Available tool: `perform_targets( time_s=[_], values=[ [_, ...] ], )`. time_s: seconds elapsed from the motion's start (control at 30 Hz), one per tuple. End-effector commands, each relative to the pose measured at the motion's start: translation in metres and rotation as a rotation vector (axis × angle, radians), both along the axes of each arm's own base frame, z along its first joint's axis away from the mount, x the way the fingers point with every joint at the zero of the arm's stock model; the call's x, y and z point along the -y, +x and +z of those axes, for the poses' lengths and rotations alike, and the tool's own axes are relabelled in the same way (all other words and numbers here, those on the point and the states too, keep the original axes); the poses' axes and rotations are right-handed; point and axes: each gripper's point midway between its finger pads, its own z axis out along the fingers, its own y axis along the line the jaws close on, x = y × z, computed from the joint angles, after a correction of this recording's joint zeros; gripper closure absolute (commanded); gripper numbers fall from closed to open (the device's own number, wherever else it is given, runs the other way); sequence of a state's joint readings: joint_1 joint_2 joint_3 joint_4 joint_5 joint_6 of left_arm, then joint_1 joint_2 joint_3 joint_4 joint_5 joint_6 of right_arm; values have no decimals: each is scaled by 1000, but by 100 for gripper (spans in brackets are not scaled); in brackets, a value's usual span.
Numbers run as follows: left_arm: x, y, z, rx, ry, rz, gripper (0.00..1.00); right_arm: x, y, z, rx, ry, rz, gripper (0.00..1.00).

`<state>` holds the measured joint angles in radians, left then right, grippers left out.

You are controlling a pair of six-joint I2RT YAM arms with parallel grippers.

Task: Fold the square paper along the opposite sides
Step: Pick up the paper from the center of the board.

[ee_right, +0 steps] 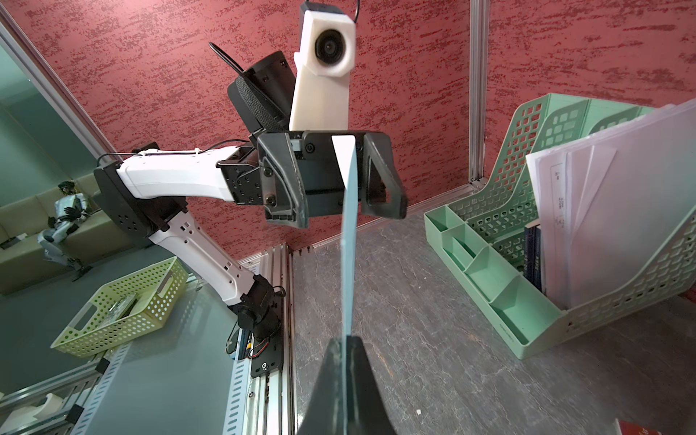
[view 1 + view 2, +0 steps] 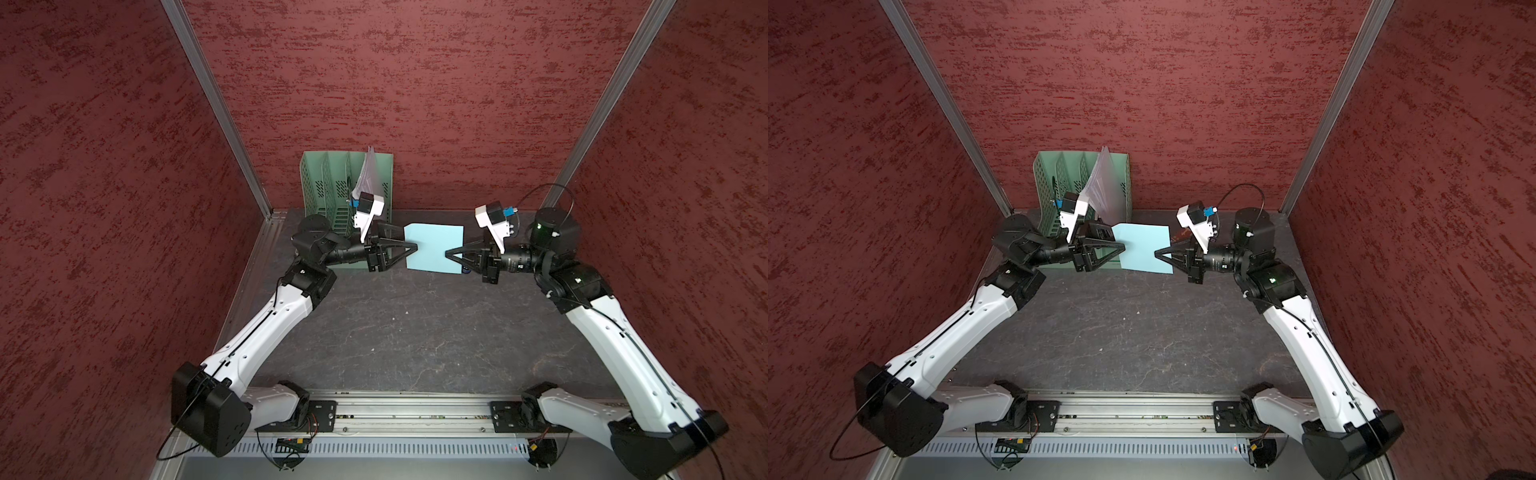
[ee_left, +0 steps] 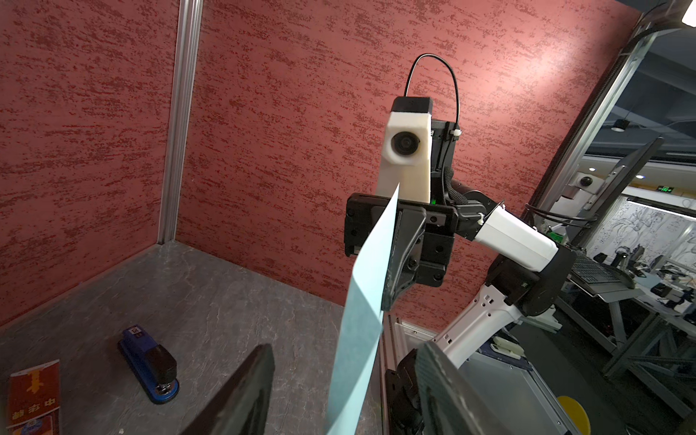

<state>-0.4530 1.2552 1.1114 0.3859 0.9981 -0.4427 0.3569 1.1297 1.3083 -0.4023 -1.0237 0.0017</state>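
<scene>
The square paper (image 2: 434, 249) (image 2: 1144, 249) is light blue and hangs in the air above the dark table, held up between both arms. My right gripper (image 2: 448, 253) (image 2: 1156, 252) (image 1: 346, 350) is shut on the middle of the paper's right edge. In the right wrist view the paper (image 1: 348, 244) runs edge-on out from the pinched fingertips. My left gripper (image 2: 409, 245) (image 2: 1115, 243) (image 3: 342, 395) is open around the opposite edge. The paper (image 3: 361, 320) passes between its two fingers (image 3: 241, 395) with a gap on each side.
A green file organizer (image 2: 328, 187) (image 2: 1059, 187) (image 1: 565, 244) with white sheets stands at the back left, just behind the left wrist. A blue stapler (image 3: 150, 365) and a red packet (image 3: 34, 395) lie on the table under the right arm. Red walls close three sides.
</scene>
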Motion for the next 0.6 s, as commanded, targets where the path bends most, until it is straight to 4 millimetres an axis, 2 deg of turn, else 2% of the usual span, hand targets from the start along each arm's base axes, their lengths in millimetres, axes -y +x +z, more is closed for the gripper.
perform_targets(
  time_s=[0.0, 0.2, 0.57],
  values=[
    [6, -5, 2, 7, -19, -43, 37, -1, -4, 11, 34, 3, 0, 100],
    [7, -7, 2, 8, -16, -50, 42, -1, -3, 10, 35, 1, -2, 100],
    [6, -5, -3, 6, 9, -28, 58, 0, -2, 8, 34, -4, -5, 100]
  ],
)
